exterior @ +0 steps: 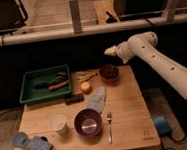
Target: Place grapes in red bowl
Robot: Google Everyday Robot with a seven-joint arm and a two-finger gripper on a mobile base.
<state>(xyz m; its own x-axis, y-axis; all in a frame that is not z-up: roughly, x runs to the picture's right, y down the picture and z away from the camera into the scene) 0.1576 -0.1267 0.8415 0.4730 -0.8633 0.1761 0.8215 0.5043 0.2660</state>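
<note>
Camera view. Confirm claw (110, 50) spread wide, holding nothing. Locate grapes (109, 72) just below claw, apparently inside red bowl (109, 79) on worktop (126, 111). Treat placement as done; retract upward, clear of bowl rim.

Matt wooden table (126, 111) — glossy purple bowl (79, 119)

gripper (109, 51): above red bowl (109, 80) | between: free | near bowl: orange fruit (85, 87)
</note>
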